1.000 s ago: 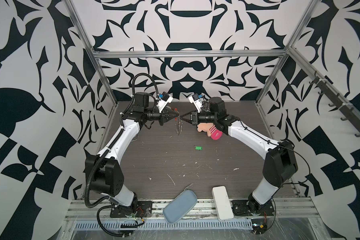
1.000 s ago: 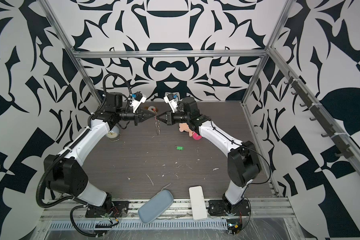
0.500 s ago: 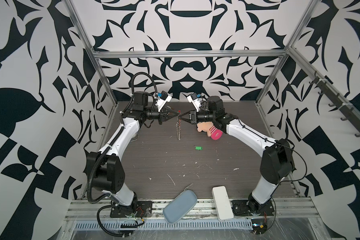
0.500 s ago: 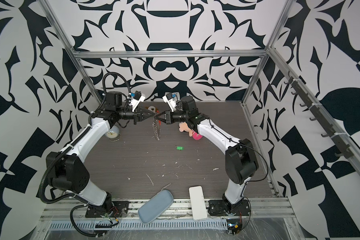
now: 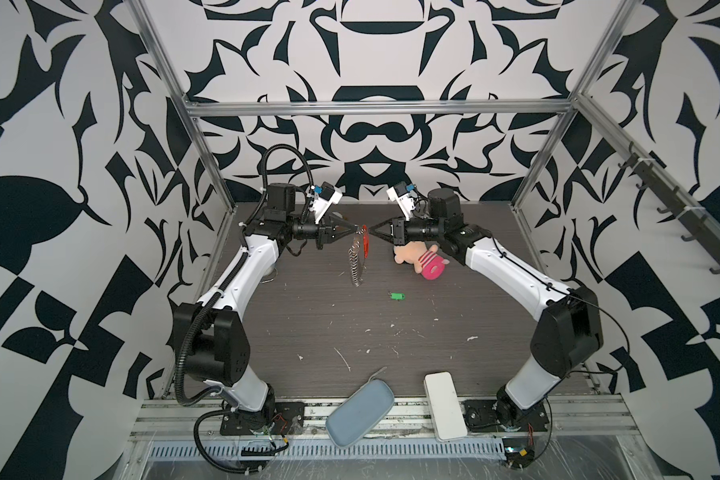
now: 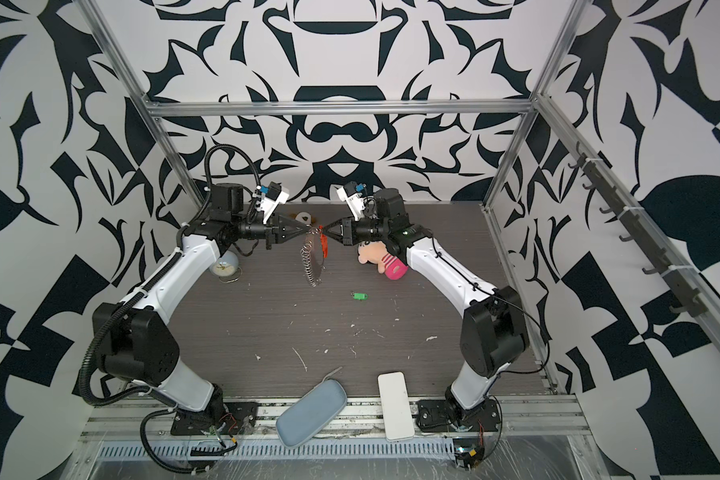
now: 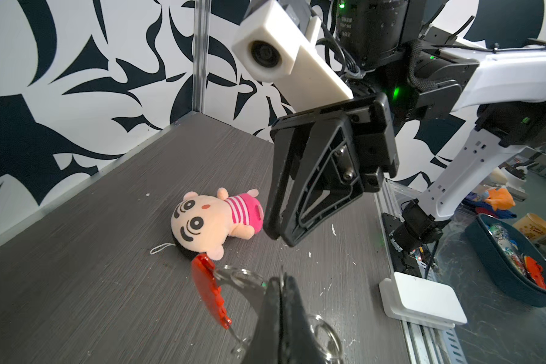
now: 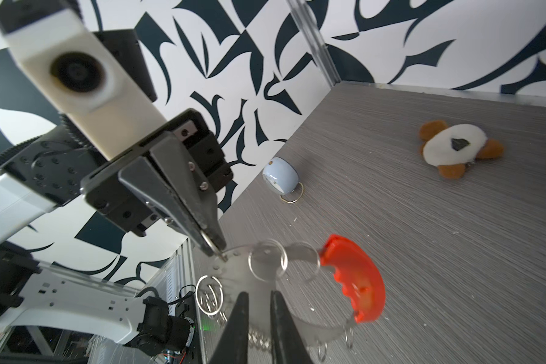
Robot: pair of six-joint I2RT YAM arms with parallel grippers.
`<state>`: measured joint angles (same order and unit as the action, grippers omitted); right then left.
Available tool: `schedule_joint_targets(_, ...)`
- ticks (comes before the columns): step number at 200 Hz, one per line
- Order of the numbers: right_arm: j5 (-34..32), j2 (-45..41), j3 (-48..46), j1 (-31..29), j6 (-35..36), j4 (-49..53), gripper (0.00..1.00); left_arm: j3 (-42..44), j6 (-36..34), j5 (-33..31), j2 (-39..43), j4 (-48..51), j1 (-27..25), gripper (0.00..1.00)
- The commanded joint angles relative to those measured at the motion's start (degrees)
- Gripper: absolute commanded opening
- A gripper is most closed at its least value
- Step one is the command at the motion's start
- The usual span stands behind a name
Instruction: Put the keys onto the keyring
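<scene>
Clamping the big red-plastic, silver-ringed keyring (image 5: pixel 355 262) tight with the left gripper (image 5: pixel 356 226). Got the right gripper (image 5: pixel 371 232) just beside those fingertips (image 8: pixel 210 236), slightly parted, empty.

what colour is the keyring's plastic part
Red. The keyring's plastic part shows best in the right wrist view.

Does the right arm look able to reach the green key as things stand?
Probably yes. The green key lies alone on bare table, nearer the front than the doll. The right gripper is empty, jaws slightly parted, beside the keyring that the left gripper holds up; nothing blocks its way down.
</scene>
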<state>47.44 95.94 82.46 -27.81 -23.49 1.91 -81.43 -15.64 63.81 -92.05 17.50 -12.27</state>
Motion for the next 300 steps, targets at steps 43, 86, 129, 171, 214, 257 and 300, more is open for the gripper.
schedule_joint_targets(43,4.0,1.1,5.7,-2.8,0.7,-0.6,0.18,-1.2,2.7,4.4,-0.2,-1.6,0.2,0.0)
schedule_joint_targets(86,3.8,1.5,6.0,-2.9,1.0,-0.8,0.18,-2.1,3.6,5.3,-0.7,-1.9,0.1,0.0)
schedule_joint_targets(129,4.0,2.1,6.8,-2.9,0.9,-0.8,0.18,-2.5,4.4,5.9,-1.1,-2.0,0.1,0.0)
schedule_joint_targets(171,4.0,3.6,8.1,-3.4,1.1,-0.1,0.17,-2.7,4.9,6.3,-1.1,-2.2,-0.2,0.0)
schedule_joint_targets(214,4.3,5.1,10.9,-4.3,1.1,0.6,0.17,-2.8,5.1,6.5,-1.4,-2.1,-0.3,0.0)
schedule_joint_targets(257,4.1,5.1,12.0,-4.5,1.4,0.9,0.17,-2.7,5.5,6.8,-1.5,-2.2,-0.6,0.0)
schedule_joint_targets(300,3.1,4.0,12.3,-4.5,2.9,1.9,0.22,-2.5,6.0,7.1,-1.7,-2.1,-0.7,0.0)
